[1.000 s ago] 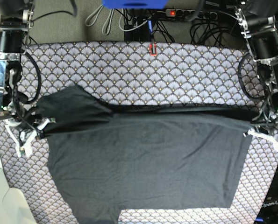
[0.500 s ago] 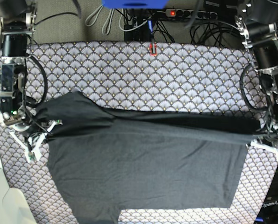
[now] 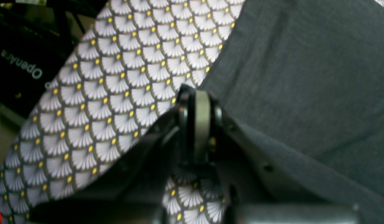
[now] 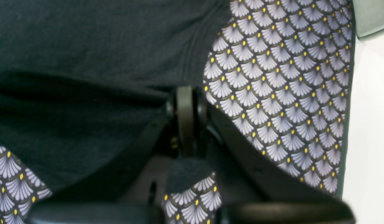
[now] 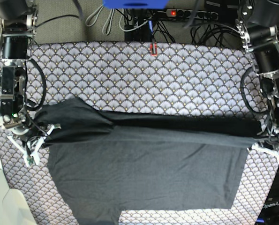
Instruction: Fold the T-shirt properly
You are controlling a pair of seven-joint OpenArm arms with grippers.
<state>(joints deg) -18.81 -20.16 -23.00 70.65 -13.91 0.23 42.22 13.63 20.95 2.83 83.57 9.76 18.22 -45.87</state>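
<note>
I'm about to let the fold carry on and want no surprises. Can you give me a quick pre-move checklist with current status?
1. Left claw shut on the T-shirt edge: ok.
2. Right claw shut on the T-shirt: ok.
3. Lifted edge taut between both claws: ok.
4. Lower layer lying flat on the tablecloth: ok.
5. Near sleeve fully on the table: cannot tell, cut off by the frame.

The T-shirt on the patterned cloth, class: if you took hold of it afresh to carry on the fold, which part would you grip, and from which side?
Probably the raised far edge of the T-shirt, at its two ends, coming in from the table's sides. Both the left gripper and the right gripper are shut on it there, and the cloth between them forms a straight, taut fold line.
</note>
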